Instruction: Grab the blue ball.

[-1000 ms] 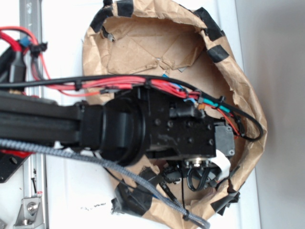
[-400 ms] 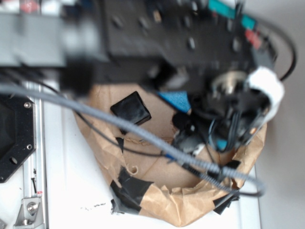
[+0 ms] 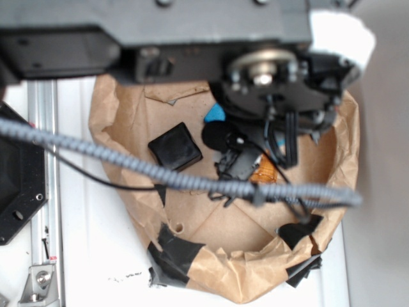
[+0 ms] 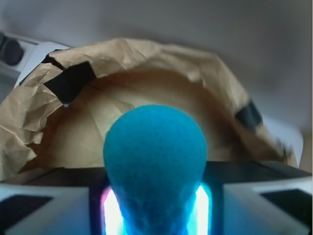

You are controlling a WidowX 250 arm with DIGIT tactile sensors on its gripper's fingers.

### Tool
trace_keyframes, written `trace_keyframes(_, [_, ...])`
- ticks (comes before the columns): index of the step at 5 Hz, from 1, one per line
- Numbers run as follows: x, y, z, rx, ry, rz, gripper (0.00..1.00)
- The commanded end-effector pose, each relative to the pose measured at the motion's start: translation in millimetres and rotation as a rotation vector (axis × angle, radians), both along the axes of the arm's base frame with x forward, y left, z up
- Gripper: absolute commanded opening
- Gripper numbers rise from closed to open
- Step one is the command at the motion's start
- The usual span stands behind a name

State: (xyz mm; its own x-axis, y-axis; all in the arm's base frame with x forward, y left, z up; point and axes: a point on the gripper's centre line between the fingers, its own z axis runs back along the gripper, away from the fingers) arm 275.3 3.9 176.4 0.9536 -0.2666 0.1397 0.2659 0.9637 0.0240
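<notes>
Fingers (image 4: 155, 205) are pinching the blue ball (image 4: 154, 161), gripping its sides so it is sitting clear above the paper bowl (image 4: 44, 122). Black cube (image 3: 175, 147) is lying untouched inside.

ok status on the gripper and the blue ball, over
Gripper shut on blue ball, lifted over the paper bowl. Black cube below, well clear. Nothing in the way.

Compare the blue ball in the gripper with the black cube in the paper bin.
The blue ball is round, bright and pitted; the black cube is flat-faced and dark. The ball sits clamped in the gripper; the cube lies loose on the paper bin floor, untouched.
</notes>
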Motion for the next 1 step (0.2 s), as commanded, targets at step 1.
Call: trace_keyframes(1, [-0.3,-11.8,11.0,0.025,0.097,0.230,0.00])
